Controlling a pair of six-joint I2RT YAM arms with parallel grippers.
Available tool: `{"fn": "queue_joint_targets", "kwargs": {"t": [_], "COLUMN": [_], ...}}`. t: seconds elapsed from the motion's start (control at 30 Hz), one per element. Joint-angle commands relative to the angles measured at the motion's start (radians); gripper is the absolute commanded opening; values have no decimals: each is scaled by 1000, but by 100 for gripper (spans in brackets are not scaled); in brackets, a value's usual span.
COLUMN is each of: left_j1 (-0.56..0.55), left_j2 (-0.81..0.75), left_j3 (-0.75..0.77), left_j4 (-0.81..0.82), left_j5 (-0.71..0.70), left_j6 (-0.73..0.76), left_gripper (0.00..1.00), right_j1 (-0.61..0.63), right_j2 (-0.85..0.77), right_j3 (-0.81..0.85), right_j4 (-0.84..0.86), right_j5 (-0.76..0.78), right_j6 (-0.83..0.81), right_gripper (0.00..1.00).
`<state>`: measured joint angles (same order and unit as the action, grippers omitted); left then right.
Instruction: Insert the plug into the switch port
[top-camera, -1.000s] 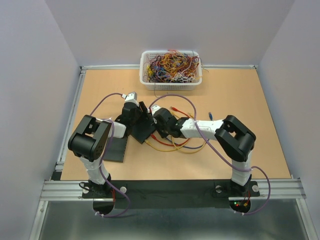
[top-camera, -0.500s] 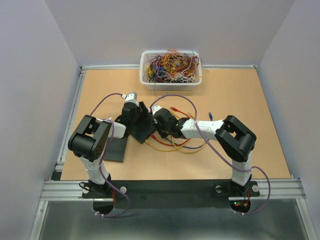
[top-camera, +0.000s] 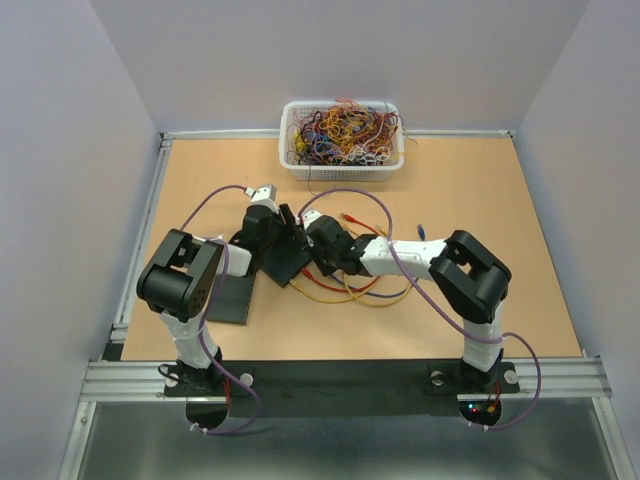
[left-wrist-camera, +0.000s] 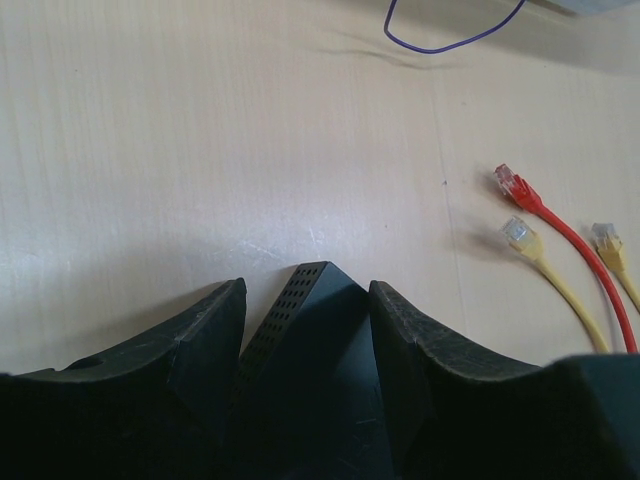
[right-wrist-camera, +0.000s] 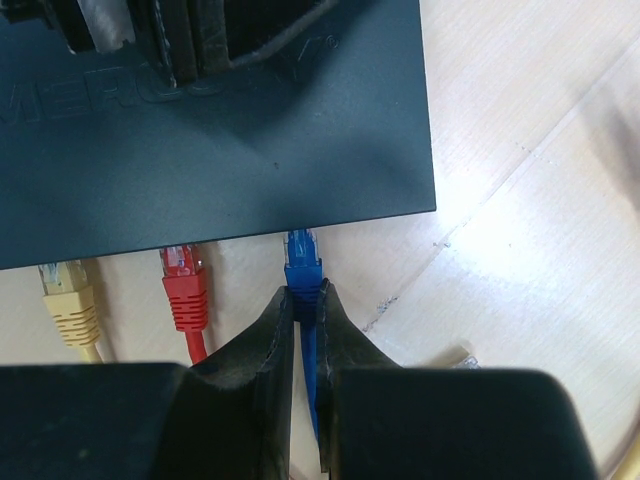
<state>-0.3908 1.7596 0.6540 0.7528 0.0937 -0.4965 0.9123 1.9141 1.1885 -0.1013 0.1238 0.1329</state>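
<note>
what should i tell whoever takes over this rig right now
Left gripper: shut on the switch, one corner between its fingers.
Right gripper: shut on the blue plug, just behind its head.
Done: the blue plug's tip is at the switch's port edge, beside the red plug and the yellow plug.
Left: probably push it home, then release; seating cannot be confirmed.

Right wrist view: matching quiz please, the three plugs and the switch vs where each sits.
1. blue plug
2. red plug
3. yellow plug
4. switch

A. leftmost plug at the switch edge
B. held by the left hand
C. pinched in the right hand
D. middle plug of the three

Pairs: 1-C, 2-D, 3-A, 4-B
</note>
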Motion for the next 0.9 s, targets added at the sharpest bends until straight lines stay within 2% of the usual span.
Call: {"fn": "queue_joint_targets", "kwargs": {"t": [0.0, 0.27, 0.47, 0.67, 0.87], "left_j1": [-45, -66, -82, -82, -82], "left_j2": [60, 98, 115, 115, 120], "left_j3": [-33, 7, 29, 30, 35], "left_j4": [-132, -153, -188, -191, -196], "left_j5": [175, 221, 207, 210, 210], "left_j6": [-5, 21, 30, 30, 32], "left_gripper": [62, 62, 62, 62, 62], "right_j1": [25, 23, 25, 23, 23], "right_j2": [42, 154, 275, 327, 323], "right_j3": [123, 313, 587, 687, 645], "right_j4": [229, 216, 170, 169, 169], "right_j5": [-29, -35, 31, 77, 76], "right_j6": [-1, -55, -118, -122, -96], "right_gripper": [0, 1, 0, 0, 0]}}
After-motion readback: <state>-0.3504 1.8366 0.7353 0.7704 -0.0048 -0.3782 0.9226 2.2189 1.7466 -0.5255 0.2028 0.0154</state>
